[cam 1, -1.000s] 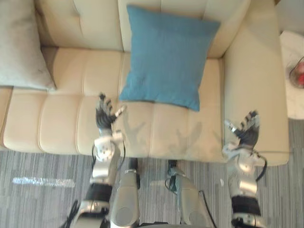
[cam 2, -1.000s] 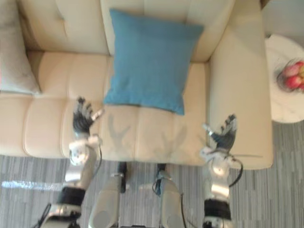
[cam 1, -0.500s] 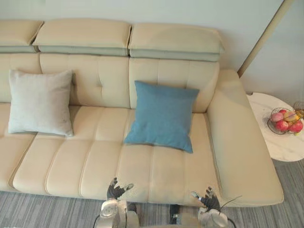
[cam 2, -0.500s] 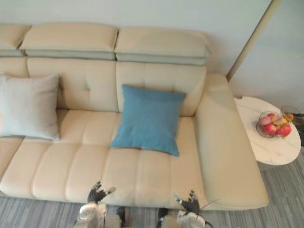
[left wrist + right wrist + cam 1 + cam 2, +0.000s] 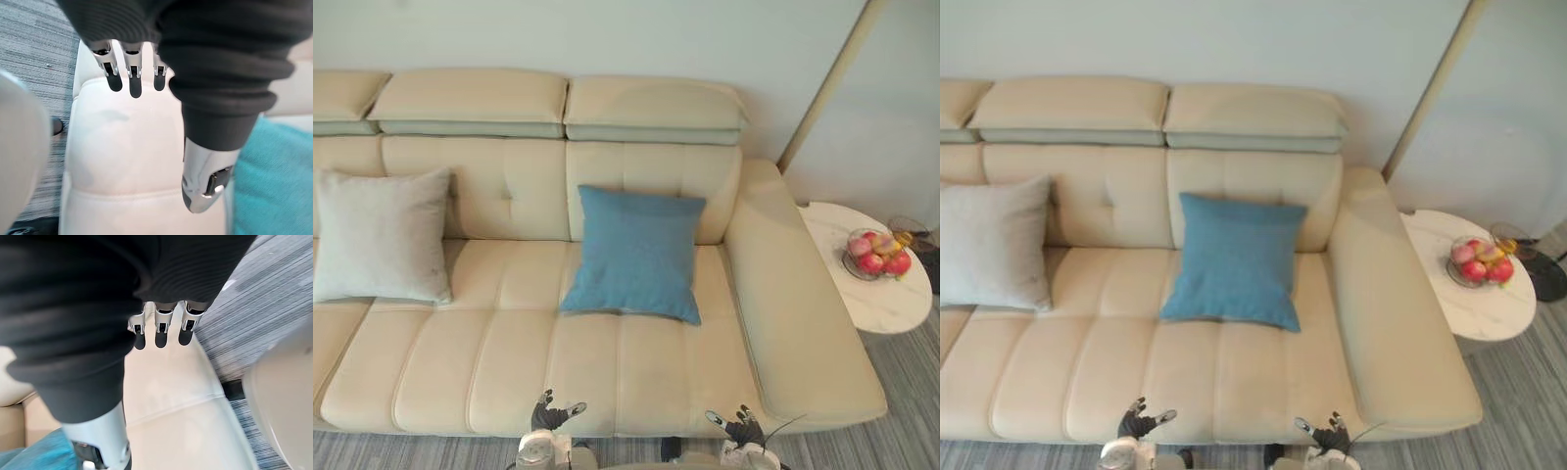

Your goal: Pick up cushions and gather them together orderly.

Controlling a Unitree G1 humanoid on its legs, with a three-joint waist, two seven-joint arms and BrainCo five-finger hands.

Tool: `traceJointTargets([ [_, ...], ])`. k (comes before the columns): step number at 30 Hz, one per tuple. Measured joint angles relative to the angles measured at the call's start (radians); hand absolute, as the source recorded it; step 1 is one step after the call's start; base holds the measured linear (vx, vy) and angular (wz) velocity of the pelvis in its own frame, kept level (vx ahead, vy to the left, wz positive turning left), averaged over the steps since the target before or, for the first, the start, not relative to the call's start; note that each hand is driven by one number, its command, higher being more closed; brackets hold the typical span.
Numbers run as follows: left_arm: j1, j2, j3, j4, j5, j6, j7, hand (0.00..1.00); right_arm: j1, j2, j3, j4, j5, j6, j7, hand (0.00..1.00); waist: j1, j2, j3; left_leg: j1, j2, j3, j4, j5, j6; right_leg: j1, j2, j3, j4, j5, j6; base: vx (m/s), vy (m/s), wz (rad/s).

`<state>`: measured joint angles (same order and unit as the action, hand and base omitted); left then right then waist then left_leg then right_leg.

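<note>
Camera has tilted up and drawn back since a second ago; both cushions sit unmoved on the sofa (image 5: 509, 352). Its backrest props the blue cushion (image 5: 636, 253) upright, right of the sofa's middle. The grey cushion (image 5: 382, 235) leans near the sofa's left end, well apart. At the sofa's front edge the left hand (image 5: 548, 415) and right hand (image 5: 741, 428) hover, fingers straight and spread, holding nothing. Bare seat lies between them and the blue cushion. A side table (image 5: 891, 299) with a fruit bowl (image 5: 874, 255) stands beside the sofa's right arm.
</note>
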<state>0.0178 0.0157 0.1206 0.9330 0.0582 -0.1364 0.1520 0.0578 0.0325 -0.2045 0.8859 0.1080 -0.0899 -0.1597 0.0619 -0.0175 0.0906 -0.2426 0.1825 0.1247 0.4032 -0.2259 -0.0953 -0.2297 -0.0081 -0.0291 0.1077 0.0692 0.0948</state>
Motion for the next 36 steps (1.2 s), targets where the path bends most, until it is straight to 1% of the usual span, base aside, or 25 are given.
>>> traceJointTargets([
  [1, -0.003, -0.002, 0.004, -0.005, 0.000, 0.000, 0.001, 0.00, -0.011, 0.000, 0.001, -0.001, 0.000, 0.000, -0.003, 0.00, 0.004, 0.005, 0.001, -0.006, 0.016, 0.009, -0.007, 0.005, 0.006, 0.001, 0.006, 0.005, -0.007, 0.009, 0.025, -0.10, 0.029, -0.25],
  [2, -0.018, -0.003, 0.011, -0.018, -0.001, -0.001, 0.001, 0.00, -0.030, 0.001, 0.011, -0.003, -0.001, 0.003, -0.005, 0.00, 0.013, 0.006, 0.016, -0.010, 0.028, 0.018, -0.013, 0.014, 0.005, -0.044, 0.000, -0.015, 0.182, -0.092, -0.016, -0.10, -0.004, 0.00],
  [3, -0.020, 0.005, 0.008, -0.034, -0.002, -0.002, 0.001, 0.00, -0.032, 0.001, 0.016, -0.003, -0.001, 0.003, -0.007, 0.00, 0.016, -0.005, 0.012, -0.003, 0.023, 0.013, -0.015, 0.027, 0.003, -0.054, -0.038, -0.044, 0.413, -0.214, -0.003, -0.07, 0.005, 0.13],
  [4, -0.018, 0.009, 0.008, -0.042, -0.004, -0.003, 0.001, 0.00, -0.032, 0.002, 0.016, -0.003, -0.001, 0.003, -0.008, 0.00, 0.019, -0.014, 0.008, -0.003, 0.018, 0.006, -0.015, 0.031, 0.002, -0.037, -0.056, -0.052, 0.460, -0.244, 0.019, -0.03, -0.052, 0.34],
  [5, -0.011, 0.016, 0.009, -0.057, -0.020, -0.004, 0.000, 0.00, -0.033, 0.002, 0.017, -0.003, -0.001, 0.002, -0.008, 0.00, 0.030, -0.036, -0.005, -0.014, 0.007, 0.001, -0.005, 0.039, 0.003, 0.004, -0.093, -0.050, 0.508, -0.294, 0.052, -0.04, -0.192, 0.31],
  [6, -0.008, 0.021, 0.024, -0.065, -0.025, -0.004, 0.000, 0.00, -0.048, 0.000, 0.016, -0.003, -0.001, -0.001, -0.008, 0.00, 0.044, -0.061, -0.011, -0.047, 0.008, -0.002, 0.041, 0.048, -0.004, 0.023, -0.102, -0.047, 0.487, -0.334, 0.074, -0.07, -0.242, 0.22],
  [7, -0.008, 0.019, 0.027, -0.065, -0.026, -0.004, 0.000, 0.00, -0.052, 0.000, 0.015, -0.003, -0.001, -0.001, -0.009, 0.00, 0.045, -0.058, -0.009, -0.050, 0.012, -0.002, 0.043, 0.051, -0.003, 0.024, -0.097, -0.052, 0.480, -0.334, 0.072, -0.13, -0.235, -0.05],
  [9, 0.005, -0.013, 0.060, -0.057, -0.053, -0.003, 0.003, 0.00, -0.072, -0.005, 0.014, -0.006, -0.001, -0.005, -0.014, 0.00, 0.079, -0.026, -0.011, -0.053, 0.053, 0.003, 0.003, 0.090, -0.014, 0.084, -0.048, -0.053, 0.327, -0.339, 0.041, -0.12, -0.161, -0.28],
  [10, 0.008, -0.016, 0.055, -0.055, -0.068, -0.003, 0.003, 0.00, -0.080, -0.002, 0.016, -0.007, 0.000, -0.007, -0.018, 0.00, 0.088, -0.032, -0.003, -0.057, 0.053, 0.009, -0.005, 0.099, -0.029, 0.099, -0.049, -0.057, 0.302, -0.369, 0.001, -0.16, -0.250, -0.06],
  [11, -0.001, -0.026, 0.053, -0.052, -0.084, -0.002, 0.003, 0.00, -0.089, -0.006, 0.016, -0.007, 0.000, -0.008, -0.019, 0.00, 0.087, -0.019, 0.018, -0.065, 0.062, -0.003, -0.002, 0.112, -0.046, 0.110, -0.031, -0.071, 0.278, -0.373, -0.044, -0.19, -0.248, 0.16],
  [12, 0.001, -0.032, 0.046, -0.052, -0.095, -0.003, 0.004, 0.00, -0.087, -0.010, 0.016, -0.007, 0.000, -0.011, -0.026, 0.00, 0.087, 0.004, 0.032, -0.061, 0.077, -0.009, -0.009, 0.124, -0.058, 0.130, -0.007, -0.086, 0.261, -0.356, -0.049, -0.21, -0.191, 0.31],
  [13, 0.008, -0.036, 0.043, -0.054, -0.101, -0.004, 0.002, 0.00, -0.077, -0.010, 0.017, -0.006, 0.000, -0.011, -0.036, 0.00, 0.085, 0.015, 0.041, -0.052, 0.091, -0.020, -0.031, 0.152, -0.068, 0.145, 0.010, -0.106, 0.250, -0.346, -0.064, -0.21, -0.158, 0.41],
  [15, 0.013, -0.031, 0.036, -0.053, -0.101, -0.004, 0.003, 0.00, -0.069, -0.011, 0.021, 0.001, -0.002, -0.011, -0.042, 0.00, 0.075, 0.012, 0.051, -0.032, 0.101, 0.001, -0.092, 0.227, -0.072, 0.145, 0.018, -0.133, 0.259, -0.338, -0.079, -0.23, -0.162, 0.36],
  [17, 0.021, -0.026, 0.020, -0.051, -0.100, -0.003, 0.003, 0.00, -0.062, -0.021, 0.019, 0.000, -0.020, -0.011, -0.049, 0.00, 0.054, 0.015, 0.055, -0.020, 0.094, 0.001, -0.177, 0.316, -0.071, 0.137, 0.014, -0.174, 0.246, -0.314, -0.116, -0.24, -0.117, 0.40],
  [19, 0.012, -0.024, 0.012, -0.052, -0.099, -0.003, 0.001, 0.00, -0.055, -0.032, 0.006, 0.008, -0.027, -0.008, -0.049, 0.00, 0.043, 0.012, 0.063, -0.034, 0.076, -0.007, -0.090, 0.260, -0.034, 0.116, -0.007, -0.201, 0.247, -0.297, -0.146, -0.28, -0.053, 0.37],
  [20, 0.014, -0.023, 0.011, -0.052, -0.099, -0.003, 0.001, 0.00, -0.052, -0.040, -0.005, 0.009, -0.027, -0.005, -0.048, 0.00, 0.040, 0.005, 0.068, -0.037, 0.055, -0.023, -0.014, 0.211, -0.013, 0.107, -0.024, -0.206, 0.246, -0.286, -0.149, -0.30, 0.028, 0.31],
  [21, 0.017, -0.024, 0.010, -0.051, -0.099, -0.003, 0.001, 0.00, -0.044, -0.045, -0.024, 0.009, -0.027, -0.004, -0.047, 0.00, 0.031, 0.006, 0.063, -0.029, 0.050, -0.040, 0.090, 0.131, -0.004, 0.095, -0.037, -0.212, 0.230, -0.260, -0.144, -0.28, 0.059, 0.25],
  [24, 0.032, -0.028, 0.014, -0.030, -0.096, -0.002, 0.001, 0.00, -0.033, -0.043, -0.030, 0.030, -0.019, -0.005, -0.036, 0.00, 0.019, 0.024, 0.054, 0.066, 0.051, -0.050, 0.093, 0.033, -0.017, 0.091, -0.039, -0.209, 0.194, -0.221, -0.120, -0.17, 0.151, 0.13],
  [25, 0.037, -0.032, 0.018, -0.013, -0.094, -0.001, 0.001, 0.00, -0.026, -0.042, -0.034, 0.046, -0.011, -0.004, -0.029, 0.00, 0.009, 0.047, 0.040, 0.131, 0.044, -0.048, -0.026, 0.010, -0.037, 0.090, -0.033, -0.209, 0.173, -0.211, -0.098, -0.12, 0.163, 0.17],
  [26, 0.041, -0.029, 0.018, -0.004, -0.090, 0.001, -0.001, 0.00, -0.024, -0.036, -0.050, 0.067, 0.000, -0.004, -0.023, 0.00, 0.000, 0.038, 0.040, 0.159, 0.032, -0.048, -0.106, 0.001, -0.060, 0.089, -0.037, -0.205, 0.156, -0.195, -0.084, -0.18, 0.260, 0.13],
  [27, 0.045, -0.008, 0.019, 0.011, -0.079, 0.006, 0.000, 0.00, -0.021, -0.015, -0.067, 0.095, 0.017, -0.002, -0.009, 0.00, -0.002, 0.018, 0.022, 0.173, -0.003, -0.040, -0.171, 0.038, -0.033, 0.116, -0.054, -0.187, 0.054, -0.122, -0.063, -0.13, 0.178, 0.01],
  [28, 0.046, -0.006, 0.019, 0.013, -0.079, 0.007, 0.000, 0.00, -0.020, -0.015, -0.067, 0.097, 0.019, -0.002, -0.008, 0.00, -0.002, 0.017, 0.022, 0.177, -0.007, -0.037, -0.180, 0.039, -0.033, 0.125, -0.054, -0.185, 0.037, -0.112, -0.059, -0.11, 0.220, -0.10],
  [30, 0.055, 0.016, 0.020, 0.041, -0.061, 0.015, 0.000, 0.00, -0.010, -0.015, -0.069, 0.119, 0.024, -0.003, -0.003, 0.00, -0.006, 0.006, 0.011, 0.201, -0.047, -0.021, -0.216, 0.050, -0.023, 0.186, -0.076, -0.167, -0.084, -0.033, -0.042, -0.05, 0.180, -0.17],
  [34, 0.057, 0.022, 0.019, 0.064, -0.035, 0.016, -0.001, 0.00, 0.016, -0.015, -0.107, 0.123, 0.050, -0.004, 0.004, 0.00, -0.010, -0.004, -0.013, 0.233, -0.104, -0.022, -0.272, 0.061, -0.006, 0.214, -0.112, -0.148, -0.149, 0.001, -0.024, 0.01, 0.136, -0.06],
  [36, 0.059, 0.022, 0.019, 0.081, -0.018, 0.017, -0.001, 0.00, 0.022, -0.021, -0.110, 0.131, 0.050, -0.004, 0.005, 0.00, -0.012, 0.000, -0.020, 0.254, -0.115, -0.020, -0.298, 0.075, 0.004, 0.225, -0.118, -0.143, -0.155, 0.005, -0.025, 0.10, 0.097, -0.04],
])
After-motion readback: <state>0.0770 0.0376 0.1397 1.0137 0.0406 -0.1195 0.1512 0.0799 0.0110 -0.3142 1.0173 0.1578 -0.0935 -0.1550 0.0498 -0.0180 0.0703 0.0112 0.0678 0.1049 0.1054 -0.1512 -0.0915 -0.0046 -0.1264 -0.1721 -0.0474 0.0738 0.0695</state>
